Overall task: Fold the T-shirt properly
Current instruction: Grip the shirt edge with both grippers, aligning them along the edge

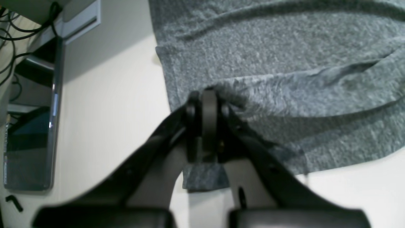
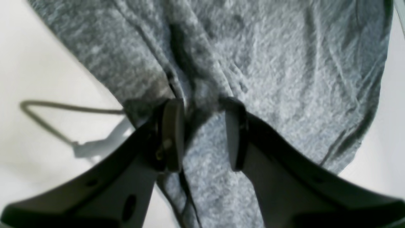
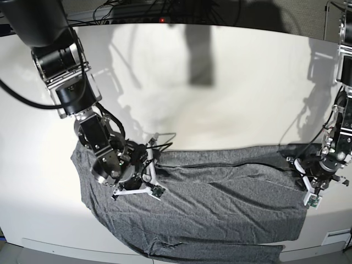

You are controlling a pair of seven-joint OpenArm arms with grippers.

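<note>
Grey knit T-shirt (image 3: pixel 220 209) spread wide across white desk (image 3: pixel 231 88), from 9 to 3 o'clock in base view, lower hem bunched toward 6. My right gripper (image 2: pixel 202 133) over shirt's 9 o'clock end, jaws parted, cloth fold between them, not pinched. My left gripper (image 1: pixel 207 104) at 3 o'clock edge, jaws clamped tight on shirt edge, fabric ridge raised there.

A white worktop (image 3: pixel 231 110) fills the scene, brightly lit and crossed by soft shadows. Black cables (image 3: pixel 137 11) bunch along its far edge, and a dark screen (image 1: pixel 31 126) stands beside it.
</note>
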